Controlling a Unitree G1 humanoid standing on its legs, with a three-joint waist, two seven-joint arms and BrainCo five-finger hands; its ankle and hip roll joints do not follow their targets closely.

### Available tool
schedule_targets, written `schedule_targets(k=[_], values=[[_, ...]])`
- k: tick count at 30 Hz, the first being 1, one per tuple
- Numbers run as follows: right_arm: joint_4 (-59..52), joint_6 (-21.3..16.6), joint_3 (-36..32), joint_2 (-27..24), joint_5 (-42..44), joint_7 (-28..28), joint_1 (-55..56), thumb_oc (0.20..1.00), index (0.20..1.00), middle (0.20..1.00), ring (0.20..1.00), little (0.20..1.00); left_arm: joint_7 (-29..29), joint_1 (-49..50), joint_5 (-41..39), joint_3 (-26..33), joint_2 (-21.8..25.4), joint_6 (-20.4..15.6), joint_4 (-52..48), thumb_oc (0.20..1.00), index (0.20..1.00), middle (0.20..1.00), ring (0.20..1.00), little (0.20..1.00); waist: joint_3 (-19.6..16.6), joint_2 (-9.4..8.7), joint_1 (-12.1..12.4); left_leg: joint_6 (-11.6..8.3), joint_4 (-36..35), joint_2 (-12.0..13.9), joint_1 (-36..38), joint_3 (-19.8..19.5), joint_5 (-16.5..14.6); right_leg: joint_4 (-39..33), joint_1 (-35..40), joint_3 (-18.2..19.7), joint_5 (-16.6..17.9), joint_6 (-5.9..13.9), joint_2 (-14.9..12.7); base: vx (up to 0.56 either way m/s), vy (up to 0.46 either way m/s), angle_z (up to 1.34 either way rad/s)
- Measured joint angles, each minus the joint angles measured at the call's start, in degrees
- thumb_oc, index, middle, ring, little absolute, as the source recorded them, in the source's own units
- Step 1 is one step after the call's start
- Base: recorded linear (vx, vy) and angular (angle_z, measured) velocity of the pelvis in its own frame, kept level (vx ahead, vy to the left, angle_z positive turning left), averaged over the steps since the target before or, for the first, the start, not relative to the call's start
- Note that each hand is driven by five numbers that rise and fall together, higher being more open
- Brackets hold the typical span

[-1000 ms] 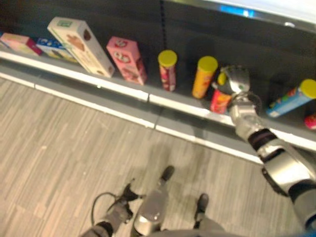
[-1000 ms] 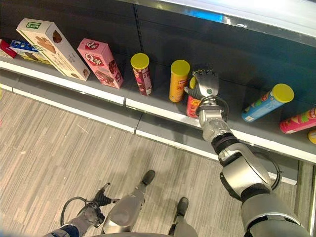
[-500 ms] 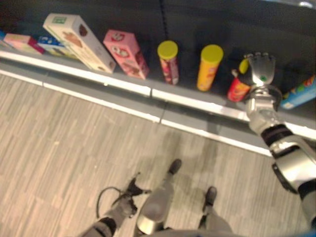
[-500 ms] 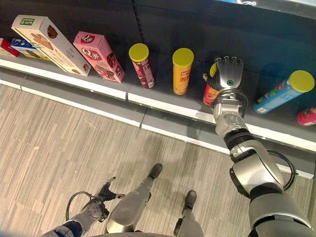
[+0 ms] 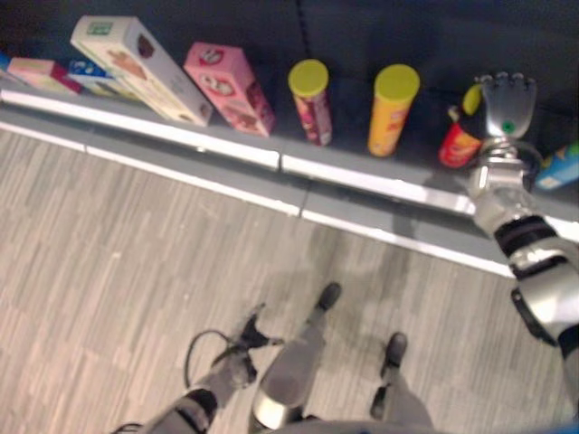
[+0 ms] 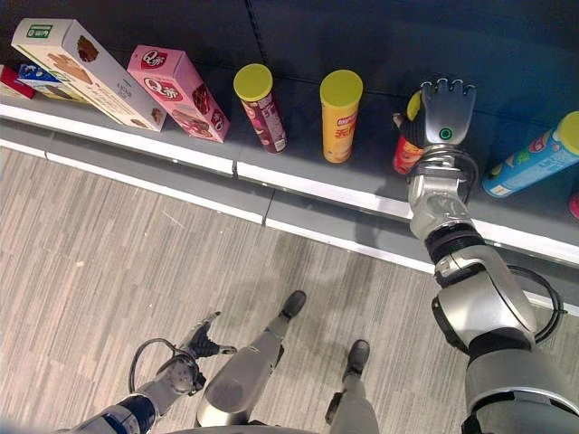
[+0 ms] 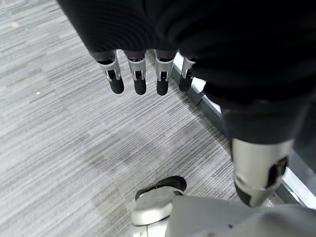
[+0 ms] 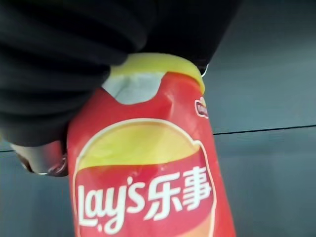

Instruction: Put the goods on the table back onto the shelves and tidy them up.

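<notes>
Two boxes lean at the shelf's 9 o'clock end: white box, pink box. Next come a dark red can and an orange can, both upright. My left hand hangs low at 7 o'clock over the floor, fingers loose, holding nothing. At 2 o'clock my right hand is wrapped round the red can. Since a second ago that can has shifted right along the shelf, clear of the orange one. I judge placing nearly done. The fingers themselves are in plain view. The blue can at 3 o'clock is cut off.
</notes>
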Motion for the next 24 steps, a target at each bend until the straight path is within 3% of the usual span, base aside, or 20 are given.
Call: schedule_targets(k=[24], values=[[4.9, 0.6, 0.9, -0.9, 0.7, 0.2, -0.5, 0.200, 0.200, 0.200, 0.200, 0.200, 0.2, 0.0, -0.1, 0.1, 0.0, -0.1, 0.0, 1.000, 1.000, 1.000, 1.000, 1.000, 0.0, 0.09, -0.1, -0.03, 0.1, -0.3, 0.2, 0.0, 0.8, 0.0, 0.5, -0.1, 0.5, 0.72, -0.1, 0.00, 0.000, 0.00]])
